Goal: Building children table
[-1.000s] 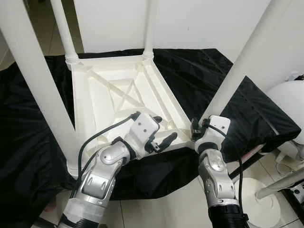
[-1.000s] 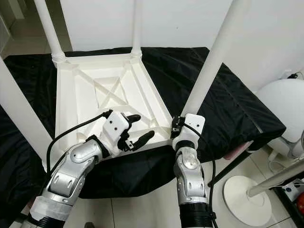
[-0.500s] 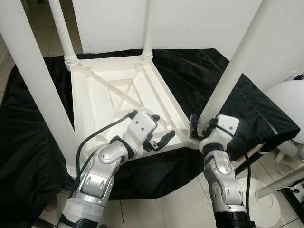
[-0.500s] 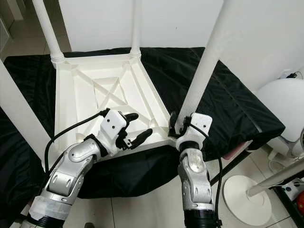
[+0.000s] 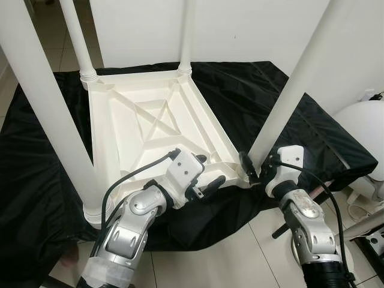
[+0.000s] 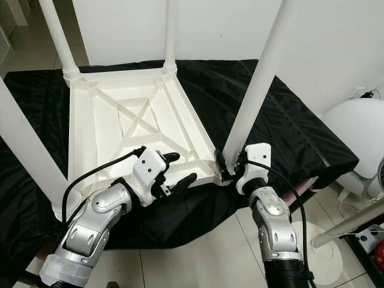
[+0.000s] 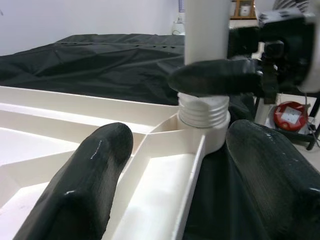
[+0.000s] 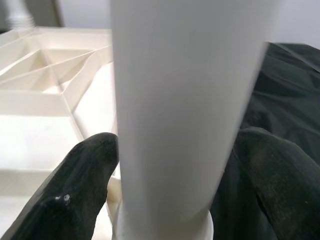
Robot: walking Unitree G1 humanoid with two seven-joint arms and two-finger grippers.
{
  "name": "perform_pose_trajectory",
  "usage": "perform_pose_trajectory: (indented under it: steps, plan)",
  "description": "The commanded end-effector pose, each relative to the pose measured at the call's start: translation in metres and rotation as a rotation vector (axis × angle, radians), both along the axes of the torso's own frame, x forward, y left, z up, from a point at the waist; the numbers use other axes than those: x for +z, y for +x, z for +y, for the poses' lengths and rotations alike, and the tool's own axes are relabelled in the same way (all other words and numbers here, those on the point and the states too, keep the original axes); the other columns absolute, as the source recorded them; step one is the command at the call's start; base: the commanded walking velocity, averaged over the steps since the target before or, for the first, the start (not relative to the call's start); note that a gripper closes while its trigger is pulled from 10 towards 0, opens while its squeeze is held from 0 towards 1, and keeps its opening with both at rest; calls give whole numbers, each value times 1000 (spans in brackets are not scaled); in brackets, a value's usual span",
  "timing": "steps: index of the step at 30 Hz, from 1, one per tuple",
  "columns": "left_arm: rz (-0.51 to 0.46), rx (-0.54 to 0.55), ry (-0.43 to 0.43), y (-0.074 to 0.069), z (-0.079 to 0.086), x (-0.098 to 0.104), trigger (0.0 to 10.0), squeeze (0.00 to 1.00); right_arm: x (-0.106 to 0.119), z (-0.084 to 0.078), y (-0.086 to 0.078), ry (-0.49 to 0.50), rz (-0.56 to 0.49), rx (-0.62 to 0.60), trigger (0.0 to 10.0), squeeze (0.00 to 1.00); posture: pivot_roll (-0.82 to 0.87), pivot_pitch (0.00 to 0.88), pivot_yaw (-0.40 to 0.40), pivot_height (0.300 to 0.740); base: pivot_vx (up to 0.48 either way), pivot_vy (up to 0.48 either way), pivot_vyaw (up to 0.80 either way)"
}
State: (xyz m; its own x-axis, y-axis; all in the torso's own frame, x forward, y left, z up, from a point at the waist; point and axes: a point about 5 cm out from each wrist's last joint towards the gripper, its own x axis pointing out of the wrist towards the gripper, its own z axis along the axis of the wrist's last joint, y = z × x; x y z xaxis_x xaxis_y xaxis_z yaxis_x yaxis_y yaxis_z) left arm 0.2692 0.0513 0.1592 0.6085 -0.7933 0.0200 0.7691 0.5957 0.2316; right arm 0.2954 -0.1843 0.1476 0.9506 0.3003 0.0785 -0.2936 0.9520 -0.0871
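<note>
Around near table leg (image 5: 287,102), right gripper's (image 5: 257,170) fingers (image 8: 85,185).

Table underside (image 5: 150,123) and legs (image 5: 288,102): smooth white plastic, semi-gloss. Cloth (image 5: 270,96): black, matt, creased. Pincer fingers (image 7: 95,170): black, rubbery sheen.

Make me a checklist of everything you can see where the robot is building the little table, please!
Surface: black cloth spread under the work, over a pale tiled floor.
Job's things: white table top lies upside down; four white legs stand up from its corners. The near right leg sits in its threaded corner socket.
Clutter: nothing seen on the cloth.
Grippers: right gripper has its fingers either side of the near right leg, low down by the socket. Left gripper is open, straddling the near rim of the table top.
Cables: black cable loops along the left arm; another runs along the right arm.
Surroundings: white wall; white fan to the right.
</note>
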Motion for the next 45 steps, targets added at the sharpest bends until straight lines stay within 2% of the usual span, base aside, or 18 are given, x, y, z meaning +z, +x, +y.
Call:
perform_pose_trajectory:
  steps: [1, 11, 12, 14, 15, 17, 29, 30, 33, 35, 37, 39, 42, 43, 44, 45]
  plan:
    - [-19, 52, -15, -1, -2, 1, 10000, 0, 0, -2, 3, -23, -1, 46, 10000, 0, -44, 17, -49, 740, 0, 0, 0]
    - [-66, 85, 21, 11, 2, 6, 10000, 0, -4, -1, 25, -105, 35, 254, 10000, 0, -31, 24, -45, 740, 0, 0, 0]
    - [-74, 88, 28, 12, 3, 7, 10000, 0, -5, 0, 27, -117, 43, 272, 6824, 0, -29, 24, -46, 740, 0, 0, 0]
    - [-79, 90, 32, 13, 4, 8, 10000, 0, -5, -1, 28, -123, 49, 281, 6824, 0, -27, 24, -47, 740, 0, 0, 0]
    - [-82, 92, 31, 13, 4, 9, 10000, 0, -9, -1, 29, -138, 68, 299, 157, 0, -27, 24, -47, 740, 0, 0, 0]
    - [-84, 95, 30, 14, 5, 9, 10000, 0, -11, -1, 29, -148, 83, 319, 0, 0, -21, 25, -50, 740, 0, 0, 0]
    - [-91, 109, 22, 15, 5, 11, 10000, 0, -23, -6, 25, -153, 113, 381, 0, 0, -22, 33, -55, 740, 0, 0, 0]
    - [-92, 114, 22, 16, 6, 11, 10000, 0, -24, -5, 24, -147, 110, 351, 10000, 0, -22, 33, -55, 740, 0, 0, 0]
    - [-93, 118, 23, 17, 6, 11, 10000, 0, -24, -5, 23, -146, 106, 317, 10000, 0, -22, 33, -55, 740, 0, 0, 0]
    - [-93, 122, 22, 17, 7, 11, 10000, 0, -24, -5, 23, -145, 100, 209, 10000, 0, -34, 41, -57, 740, 0, 0, 0]
    - [-92, 122, 22, 17, 7, 11, 10000, 0, -24, -5, 23, -143, 96, 173, 10000, 0, -34, 41, -57, 740, 0, 0, 0]
    - [-90, 123, 23, 17, 7, 10, 10000, 0, -24, 0, 20, -95, 108, 83, 10000, 0, -40, 44, -54, 740, 0, 0, 0]
    - [-89, 123, 24, 17, 7, 10, 10000, 0, -25, 2, 19, -74, 115, 55, 10000, 0, -40, 44, -54, 740, 0, 0, 0]
    - [-89, 122, 24, 17, 6, 10, 10000, 0, -25, 4, 18, -54, 122, 21, 10000, 0, -49, 48, -53, 740, 0, 0, 0]
    - [-82, 123, 18, 17, 6, 9, 10000, 0, -26, 9, 16, -19, 121, -64, 10000, 0, -61, 52, -52, 740, 0, 0, 0]
    - [-82, 123, 18, 17, 6, 9, 10000, 0, -26, 9, 16, -19, 121, -64, 10000, 0, -61, 52, -52, 740, 0, 0, 0]
